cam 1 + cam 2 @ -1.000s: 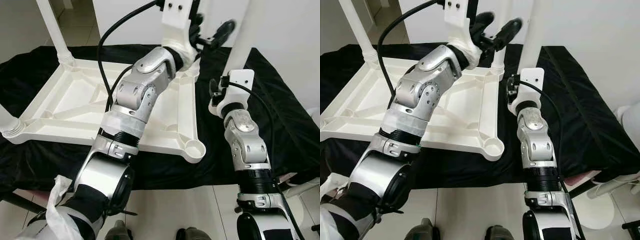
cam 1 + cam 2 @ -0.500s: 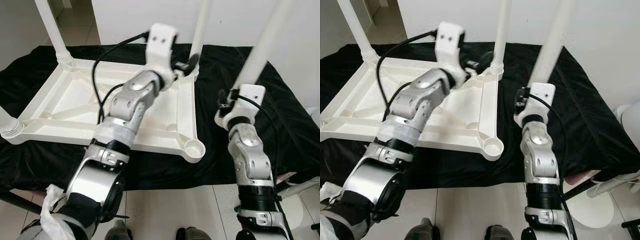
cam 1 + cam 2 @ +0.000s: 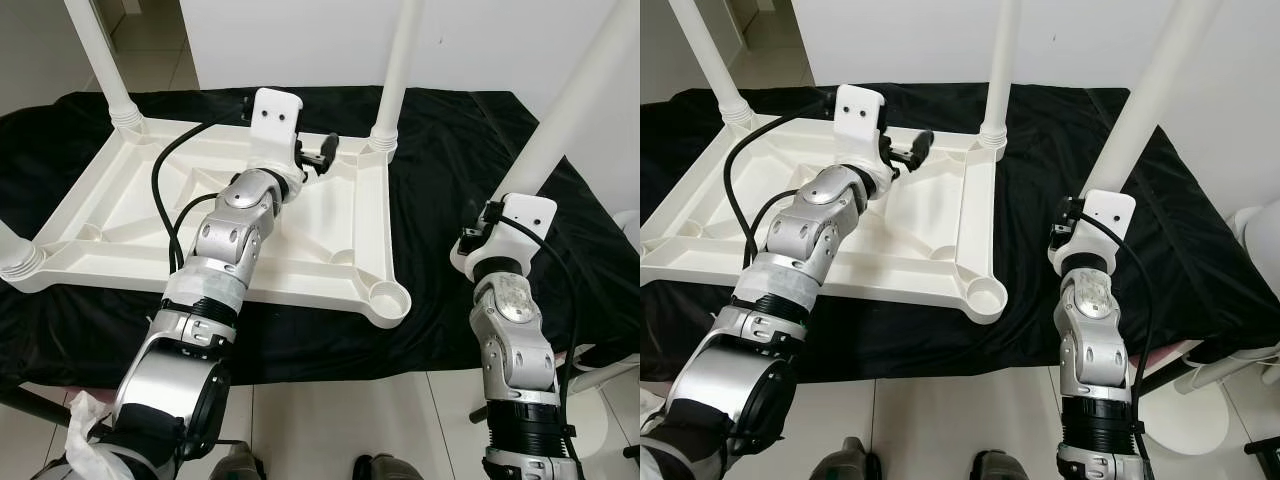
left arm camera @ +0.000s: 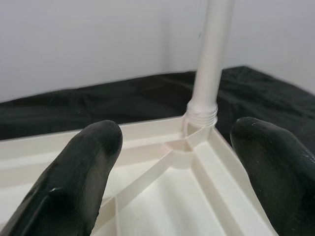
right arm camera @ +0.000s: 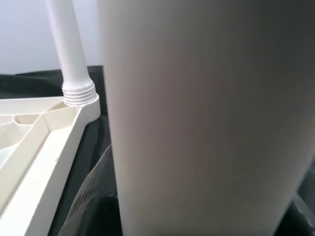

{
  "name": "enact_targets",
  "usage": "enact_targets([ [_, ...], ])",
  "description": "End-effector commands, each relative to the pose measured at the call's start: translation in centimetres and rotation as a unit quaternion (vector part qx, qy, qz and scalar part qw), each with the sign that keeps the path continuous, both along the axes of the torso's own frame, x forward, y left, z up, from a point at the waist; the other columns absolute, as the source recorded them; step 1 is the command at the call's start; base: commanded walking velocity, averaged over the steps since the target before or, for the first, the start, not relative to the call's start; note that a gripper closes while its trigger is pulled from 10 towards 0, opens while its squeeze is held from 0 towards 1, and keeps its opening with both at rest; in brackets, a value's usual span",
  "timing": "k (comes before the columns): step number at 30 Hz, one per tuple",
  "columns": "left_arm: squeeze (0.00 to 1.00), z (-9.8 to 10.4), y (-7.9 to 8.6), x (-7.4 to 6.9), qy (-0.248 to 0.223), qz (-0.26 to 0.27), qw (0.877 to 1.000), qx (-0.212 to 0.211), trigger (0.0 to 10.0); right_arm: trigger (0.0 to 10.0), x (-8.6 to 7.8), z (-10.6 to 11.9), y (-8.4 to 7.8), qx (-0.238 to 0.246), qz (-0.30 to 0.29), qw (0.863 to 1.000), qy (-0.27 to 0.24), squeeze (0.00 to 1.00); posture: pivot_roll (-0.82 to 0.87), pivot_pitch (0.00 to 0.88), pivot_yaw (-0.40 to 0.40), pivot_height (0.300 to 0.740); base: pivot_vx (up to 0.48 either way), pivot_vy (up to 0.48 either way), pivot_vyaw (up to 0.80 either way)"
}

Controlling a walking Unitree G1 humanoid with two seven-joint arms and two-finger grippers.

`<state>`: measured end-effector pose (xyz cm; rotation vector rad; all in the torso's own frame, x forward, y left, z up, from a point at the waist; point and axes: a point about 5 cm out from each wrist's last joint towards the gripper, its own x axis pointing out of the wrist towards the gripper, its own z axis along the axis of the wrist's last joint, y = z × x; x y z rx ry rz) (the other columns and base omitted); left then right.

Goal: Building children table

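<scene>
A white plastic tabletop (image 3: 150,215) is laid upside down on a black cloth (image 3: 450,150) that covers the desk, ribbed underside facing up. Three white legs are seen screwed into corner sockets and standing upright: far-left leg (image 3: 100,55), far-right leg (image 3: 400,65), and a near-left leg (image 3: 12,245) at the frame edge. The near-right corner socket (image 3: 385,297) is left open, nothing fitted in it.

The left end effector (image 3: 322,152) is held well above the middle of the tabletop, short of the far edge and the far-right leg. Its black fingers (image 4: 74,182) are spread wide with nothing between them; in the left wrist view the far-right leg's threaded collar (image 4: 202,110) is framed in the gap.

A fourth leg (image 3: 575,95) is held tilted over the cloth to the right of the tabletop, apart from it, its lower end at the right end effector (image 3: 487,222). The right wrist view is dominated by this leg (image 5: 206,118) at close range. Finger state on the right cannot be told, the fingers being hidden.

White tiled floor (image 3: 380,420) is visible at the near side.
</scene>
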<state>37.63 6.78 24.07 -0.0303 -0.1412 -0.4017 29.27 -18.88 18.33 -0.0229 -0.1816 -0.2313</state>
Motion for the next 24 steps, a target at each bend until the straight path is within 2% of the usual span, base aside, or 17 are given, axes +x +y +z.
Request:
enact_targets([
  [1, 0.00, -1.4, 0.9, 0.2, 0.018, 0.030, 0.999, -0.010, 10.0, 10.0, -0.4, 0.3, -0.1, -0.005, 0.000, 1.000, -0.020, 0.00, -0.02, 0.001, 0.021, 0.740, 0.000, 0.000, 0.00],
  [5, 0.00, -2.9, 1.7, 0.2, 0.029, 0.048, 0.998, -0.013, 10.0, 10.0, -0.8, 0.1, 0.3, -0.003, 0.011, 0.999, -0.038, 0.00, -0.02, 0.000, 0.010, 0.740, 0.000, 0.000, 0.00],
  [7, 0.00, -2.9, 1.8, 0.1, 0.024, 0.051, 0.998, -0.013, 10.0, 10.0, -0.8, 0.1, 0.3, -0.004, 0.012, 0.999, -0.039, 0.00, -0.02, 0.000, 0.010, 0.740, 0.000, 0.000, 0.00],
  [8, 0.00, -3.0, 1.8, -0.4, 0.001, 0.043, 0.999, -0.028, 10.0, 10.0, -0.9, 0.0, 0.7, 0.003, 0.020, 0.999, -0.044, 0.00, -0.02, 0.000, -0.001, 0.740, 0.000, 0.000, 0.00],
  [13, 0.00, -3.8, 1.9, -1.0, -0.010, 0.045, 0.999, -0.014, 10.0, 10.0, -1.2, -0.1, 0.9, 0.003, 0.026, 0.998, -0.050, 0.00, -0.01, 0.000, -0.003, 0.740, 0.000, 0.000, 0.00],
  [19, 0.00, -4.2, 2.1, -1.6, -0.022, 0.036, 0.999, -0.023, 10.0, 10.0, -1.9, -0.3, 1.0, 0.006, 0.038, 0.997, -0.067, 0.00, -0.01, 0.000, 0.002, 0.740, 0.000, 0.000, 0.00],
  [21, 0.00, -4.2, 2.1, -1.9, -0.029, 0.029, 0.999, -0.026, 10.0, 10.0, -2.0, -0.5, 1.1, 0.006, 0.040, 0.997, -0.069, 0.00, 0.00, 0.000, 0.009, 0.740, 0.000, 0.000, 0.00],
  [24, 0.00, -4.7, 2.3, -3.1, -0.056, -0.018, 0.998, -0.029, 10.0, 10.0, -2.7, -1.4, 1.3, 0.008, 0.045, 0.997, -0.064, 0.00, 0.01, 0.000, 0.011, 0.740, 0.000, 0.000, 0.00],
])
